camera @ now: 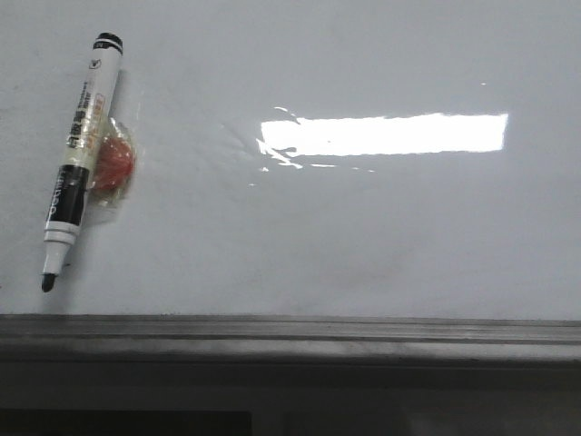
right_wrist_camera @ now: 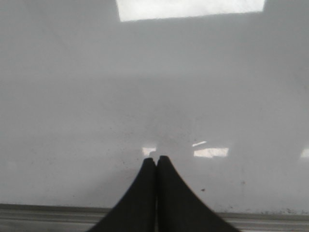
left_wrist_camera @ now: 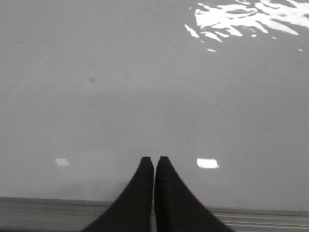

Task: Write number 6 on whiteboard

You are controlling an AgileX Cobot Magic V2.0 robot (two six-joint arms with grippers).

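The whiteboard (camera: 345, 236) is glossy white-grey and fills most of the front view, with a dark grey rail along its near edge. No number 6 shows on it in any view. A black-and-white marker (camera: 80, 159) lies on the board at the far left, uncapped, tip toward the near edge. Neither gripper shows in the front view. My left gripper (left_wrist_camera: 154, 158) is shut and empty above the bare board (left_wrist_camera: 145, 87). My right gripper (right_wrist_camera: 156, 158) is shut and empty above the board (right_wrist_camera: 145, 87) near its rail.
A small red thing in clear wrap (camera: 113, 165) lies against the marker's right side. A bright rectangular glare (camera: 386, 133) sits on the board at mid right. The grey edge rail (camera: 290, 331) runs along the front.
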